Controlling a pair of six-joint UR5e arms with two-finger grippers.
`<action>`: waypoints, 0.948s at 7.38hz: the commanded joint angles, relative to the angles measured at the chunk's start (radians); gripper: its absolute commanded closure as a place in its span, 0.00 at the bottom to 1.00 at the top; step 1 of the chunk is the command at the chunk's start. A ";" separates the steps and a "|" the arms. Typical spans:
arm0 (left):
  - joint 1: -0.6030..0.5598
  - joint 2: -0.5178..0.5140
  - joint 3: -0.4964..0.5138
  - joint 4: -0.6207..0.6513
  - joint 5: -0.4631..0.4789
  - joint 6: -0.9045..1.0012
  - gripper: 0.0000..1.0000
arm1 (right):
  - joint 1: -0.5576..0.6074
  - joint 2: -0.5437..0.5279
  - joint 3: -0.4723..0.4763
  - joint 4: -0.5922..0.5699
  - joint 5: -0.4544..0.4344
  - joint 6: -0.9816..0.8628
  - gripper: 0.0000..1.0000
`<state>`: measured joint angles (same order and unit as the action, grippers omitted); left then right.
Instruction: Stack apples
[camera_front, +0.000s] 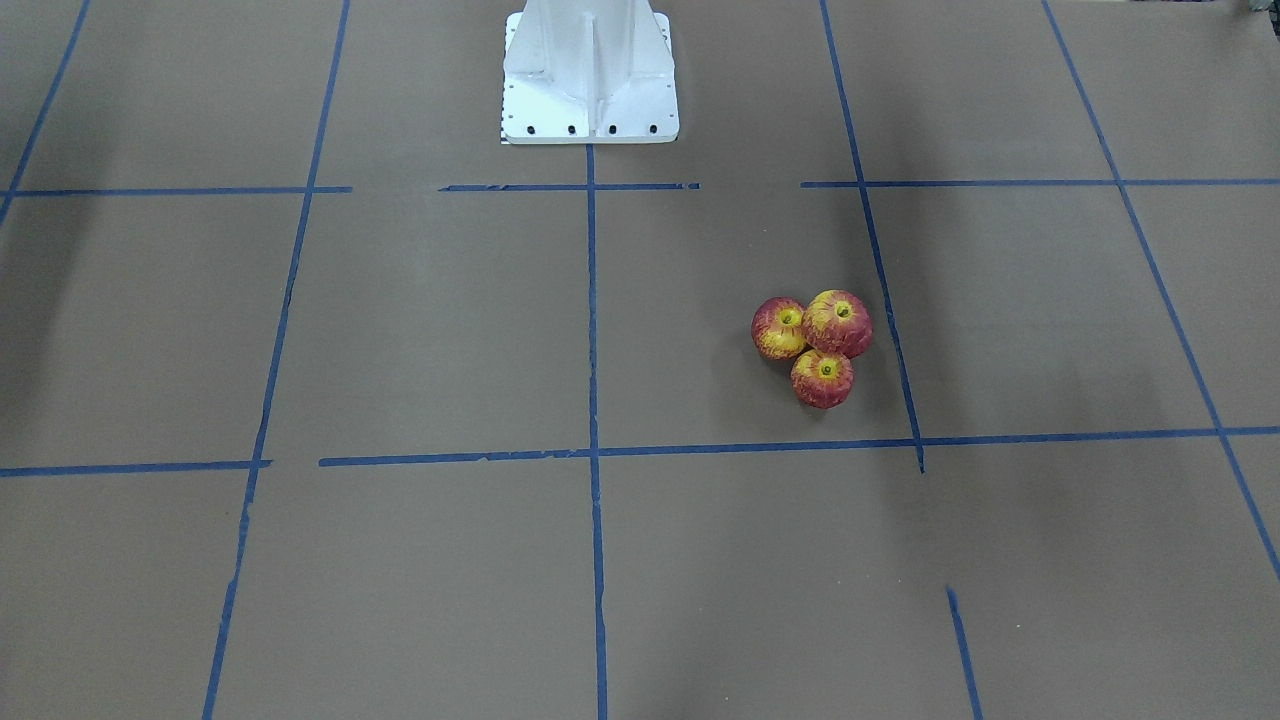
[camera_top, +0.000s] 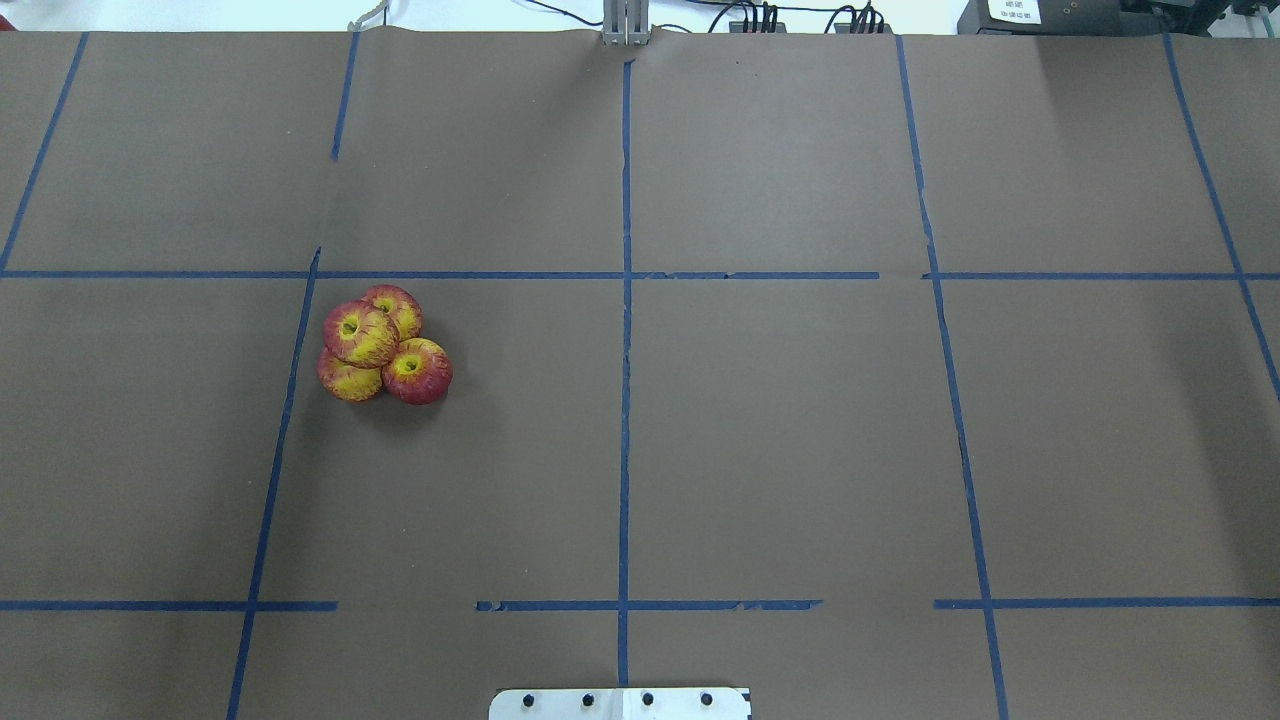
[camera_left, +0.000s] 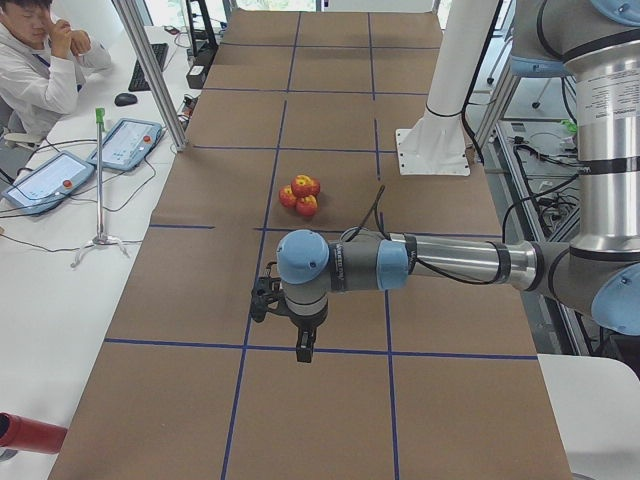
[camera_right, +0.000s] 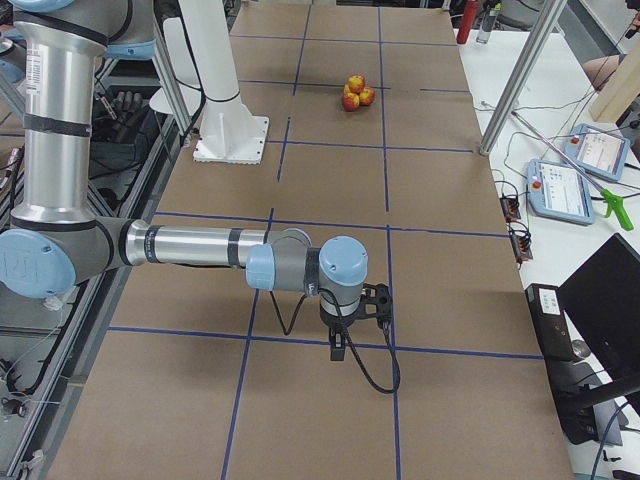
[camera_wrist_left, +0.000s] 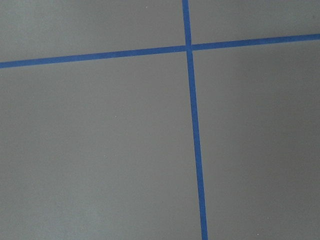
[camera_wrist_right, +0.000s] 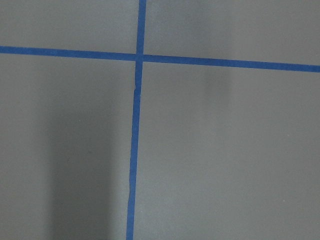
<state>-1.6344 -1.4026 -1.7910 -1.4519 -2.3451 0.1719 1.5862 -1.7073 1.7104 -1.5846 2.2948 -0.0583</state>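
Four red-and-yellow apples (camera_top: 380, 345) sit in a tight cluster on the brown table, on the robot's left side. One apple (camera_top: 360, 333) rests on top of the others. The front-facing view shows three apples (camera_front: 838, 323), and the fourth is hidden there. The cluster also shows in the exterior left view (camera_left: 301, 193) and the exterior right view (camera_right: 355, 92). My left gripper (camera_left: 303, 348) hangs over the table's left end, far from the apples. My right gripper (camera_right: 338, 348) hangs over the right end. Both show only in the side views, so I cannot tell whether they are open or shut. Both wrist views show only paper and tape.
Blue tape lines (camera_top: 625, 330) grid the brown paper. The white robot pedestal (camera_front: 590, 75) stands at the table's middle edge. A person (camera_left: 40, 60) sits at a side table with control tablets (camera_left: 125, 143). A metal post (camera_right: 520, 75) stands beside the table edge.
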 joint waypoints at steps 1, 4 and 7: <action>-0.001 0.001 -0.004 -0.008 0.000 -0.002 0.00 | 0.000 0.000 0.000 0.000 0.000 0.000 0.00; -0.001 -0.006 -0.011 -0.010 0.000 0.000 0.00 | 0.000 0.000 0.000 0.000 0.000 0.000 0.00; -0.001 0.005 -0.030 -0.008 0.000 0.000 0.00 | 0.000 0.000 0.000 0.000 0.000 0.000 0.00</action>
<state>-1.6352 -1.4000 -1.8164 -1.4609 -2.3455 0.1718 1.5861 -1.7073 1.7104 -1.5846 2.2948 -0.0583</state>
